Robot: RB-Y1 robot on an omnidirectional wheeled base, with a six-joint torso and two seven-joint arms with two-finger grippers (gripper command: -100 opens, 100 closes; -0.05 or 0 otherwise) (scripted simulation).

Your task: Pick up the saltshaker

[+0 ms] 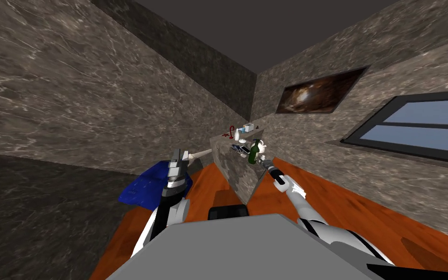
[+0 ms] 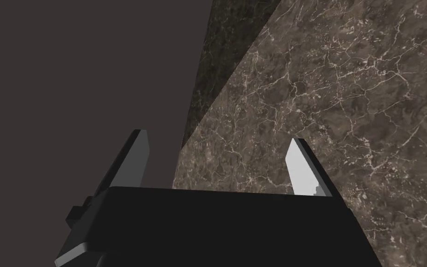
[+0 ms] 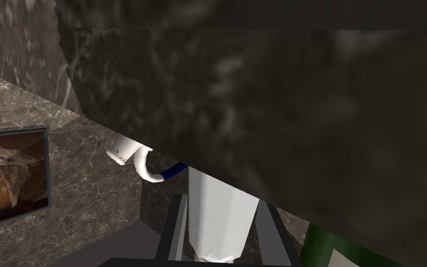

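The saltshaker (image 3: pixel 219 208) is a white tapered piece, and it stands between the fingers of my right gripper (image 3: pixel 222 204), which press its two sides. In the head view my right gripper (image 1: pixel 265 164) is at the near end of a stone counter (image 1: pixel 235 175), right beside a green bottle (image 1: pixel 254 151). The bottle (image 3: pixel 328 245) also stands close beside the gripper in the right wrist view. A dark stone surface (image 3: pixel 277 102) looms just past the shaker. My left gripper (image 1: pixel 178 156) is raised left of the counter, and its fingers stand open (image 2: pixel 217 136) with nothing between them.
A white mug (image 3: pixel 124 150) with a blue-tipped handle lies beyond the shaker. Farther along the counter are a red item (image 1: pixel 231 131) and a white box (image 1: pixel 248 127). A blue object (image 1: pixel 143 187) lies on the orange floor (image 1: pixel 344 204) at the left.
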